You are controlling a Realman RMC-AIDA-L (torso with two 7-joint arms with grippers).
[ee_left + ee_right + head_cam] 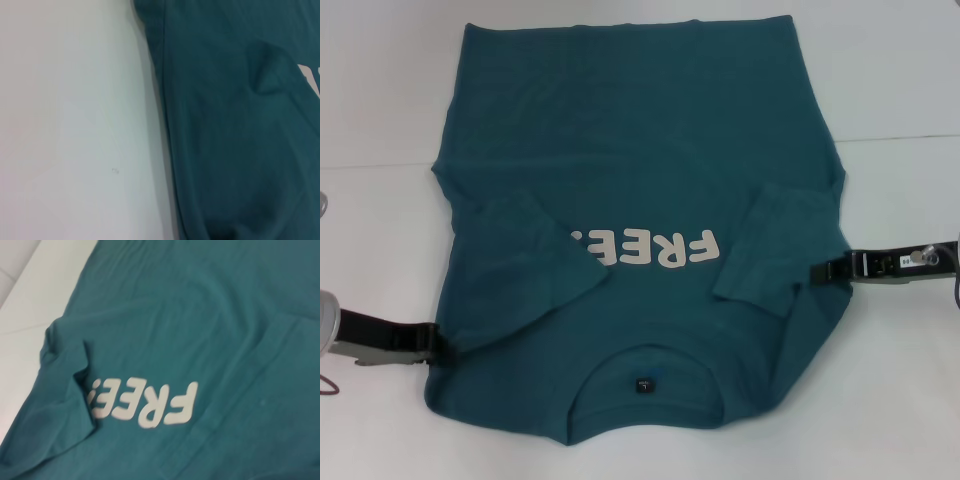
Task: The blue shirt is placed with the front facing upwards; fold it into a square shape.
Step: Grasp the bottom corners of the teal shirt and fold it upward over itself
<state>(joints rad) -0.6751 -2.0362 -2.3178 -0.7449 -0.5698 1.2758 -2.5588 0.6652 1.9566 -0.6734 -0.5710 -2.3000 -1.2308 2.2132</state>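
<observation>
The dark teal-blue cotton T-shirt (650,150) with cream "FREE" lettering (650,250) lies front-up on the white table (380,100), filling the frame's centre, neckline at the bottom, both sleeves folded inward. The left gripper (432,343) touches its lower-left edge; the right gripper (820,270) touches its right edge. The right claw is clamped; whether the left one is apart or clamped, I cannot tell.

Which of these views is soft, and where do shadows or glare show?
Head view: fairly sharp, the blue shirt evenly lit, faint shadow along its edges on the white table, no glare. Left wrist view: soft throughout, a dim shadow band beside the shirt's edge. Right wrist view: slightly blurred, the "FREE" lettering still legible.
</observation>
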